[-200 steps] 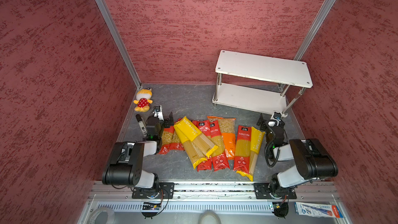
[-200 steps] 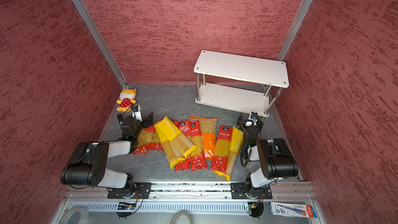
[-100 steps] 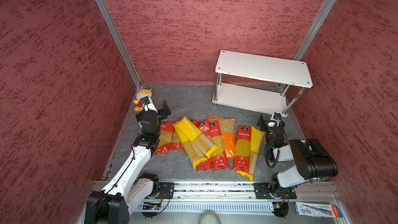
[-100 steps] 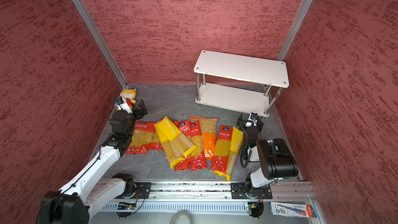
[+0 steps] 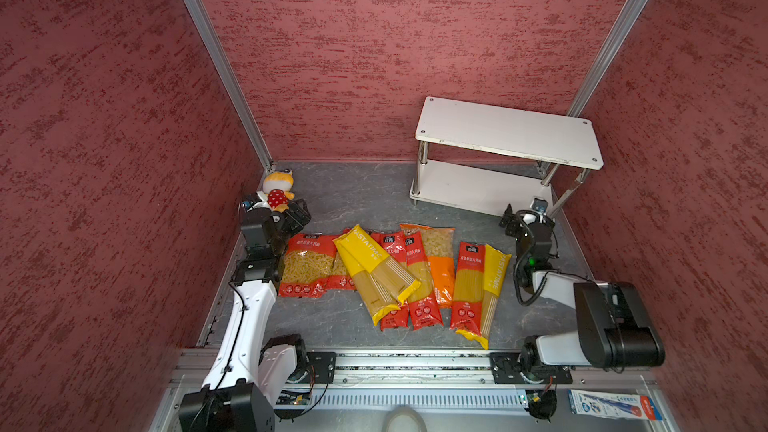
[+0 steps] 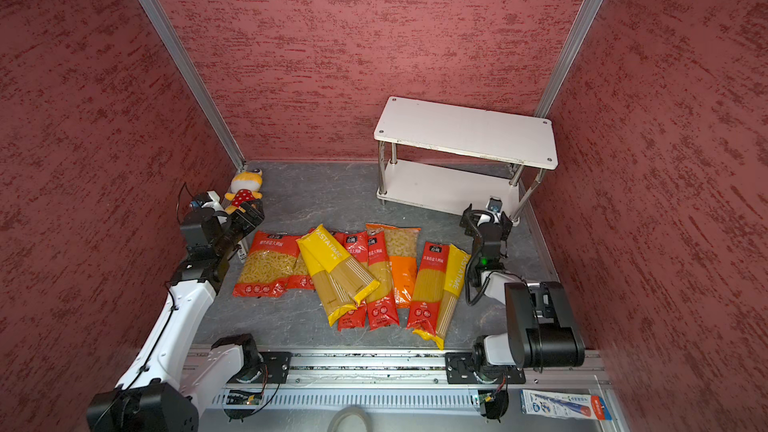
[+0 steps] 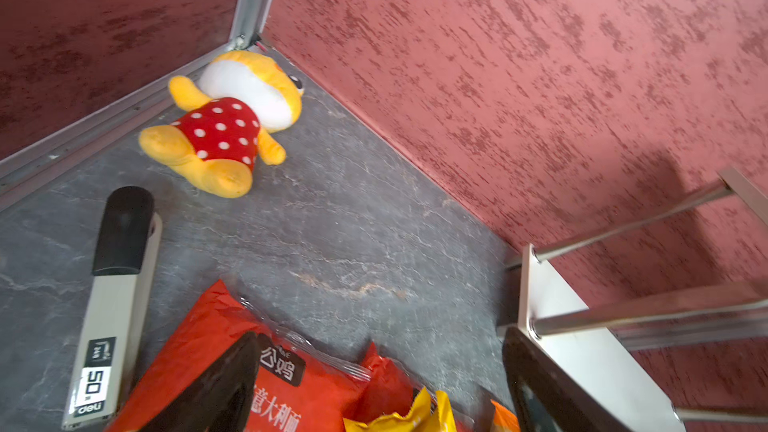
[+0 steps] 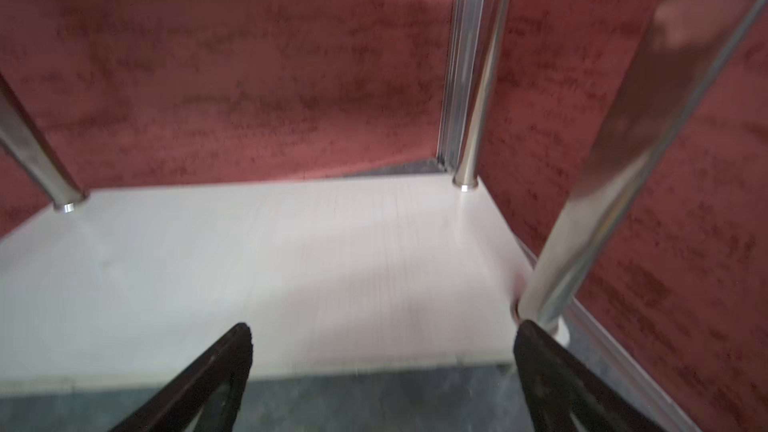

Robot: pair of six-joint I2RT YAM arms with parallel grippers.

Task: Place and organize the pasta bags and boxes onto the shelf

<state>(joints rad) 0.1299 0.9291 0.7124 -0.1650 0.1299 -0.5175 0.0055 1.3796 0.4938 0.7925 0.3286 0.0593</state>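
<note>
Jaws stand wide open and empty on both arms, so lower your left jaws squarely over the red curly-pasta bag (image 7: pixel 299 401) just beneath them before closing.

i see a yellow plush toy (image 7: pixel 224 126) in a red dotted dress lying on the grey marbled worktop (image 7: pixel 353 243), in the corner just ahead of the left fingers (image 7: pixel 216 388). a grey-and-black deli-labelled tool (image 7: pixel 112 305) lies flat beside those fingers, apart from the toy. a blue-white flat pack (image 5: pixel 611 405) rests on the front metal ledge (image 5: pixel 478 417), well behind the right fingers (image 8: pixel 224 367). red textured walls (image 5: pixel 374 35) stand all round.
</note>
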